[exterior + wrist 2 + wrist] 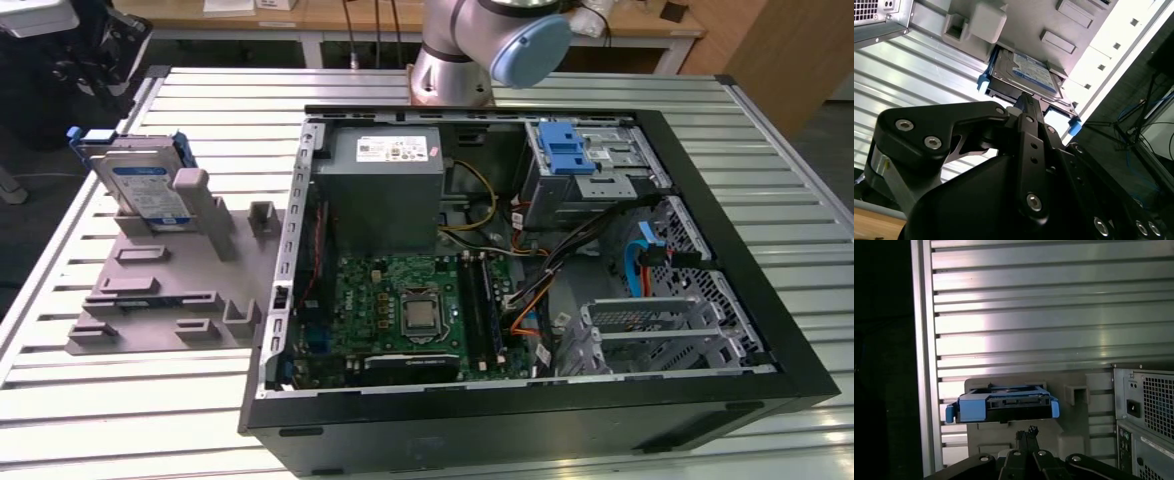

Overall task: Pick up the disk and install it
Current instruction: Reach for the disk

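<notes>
At the exterior view's left the disk (pixel 144 185) stands upright in a grey stand (pixel 160 300). The gripper (pixel 1026 432), jaws closed together and empty, should open wide and straddle it squarely.

My gripper (pixel 1025 102) is closed. My two black fingers (pixel 1030 145) lie flat against each other and run forward as one narrow bar to a blunt tip, with no gap showing between them. In the first wrist view that tip (pixel 1027 432) pokes up as a slim pair pressed together. Just behind the fingers, a broad black link (pixel 929 135) with two silver bolts spreads out to one side, and behind that sits my dark wrist housing (pixel 979 210). In the exterior view my grey arm (pixel 447 70) rises upright, topped by a joint with a blue cap (pixel 531 48).
</notes>
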Controlling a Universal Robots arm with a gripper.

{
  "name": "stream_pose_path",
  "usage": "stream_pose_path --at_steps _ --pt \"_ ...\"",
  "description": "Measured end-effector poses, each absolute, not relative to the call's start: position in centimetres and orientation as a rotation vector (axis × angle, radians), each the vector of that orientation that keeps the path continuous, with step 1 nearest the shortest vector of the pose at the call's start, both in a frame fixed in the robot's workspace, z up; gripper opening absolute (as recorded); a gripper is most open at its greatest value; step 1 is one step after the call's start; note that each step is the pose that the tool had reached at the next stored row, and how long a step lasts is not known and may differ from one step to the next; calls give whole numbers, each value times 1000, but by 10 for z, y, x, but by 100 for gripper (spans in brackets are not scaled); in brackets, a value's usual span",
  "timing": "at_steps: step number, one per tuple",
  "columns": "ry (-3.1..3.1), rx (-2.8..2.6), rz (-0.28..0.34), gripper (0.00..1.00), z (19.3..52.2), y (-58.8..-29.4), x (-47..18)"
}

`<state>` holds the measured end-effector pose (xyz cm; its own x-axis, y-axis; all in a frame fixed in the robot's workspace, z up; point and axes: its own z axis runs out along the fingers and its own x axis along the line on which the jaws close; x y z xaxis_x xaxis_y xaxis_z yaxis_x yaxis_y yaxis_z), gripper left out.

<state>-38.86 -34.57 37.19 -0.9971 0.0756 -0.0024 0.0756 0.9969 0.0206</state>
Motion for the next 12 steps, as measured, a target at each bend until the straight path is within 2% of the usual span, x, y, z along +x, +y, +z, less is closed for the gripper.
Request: stream_pose_path --at_steps 12 --pt "3136 119 32 11 370 -342 -407"
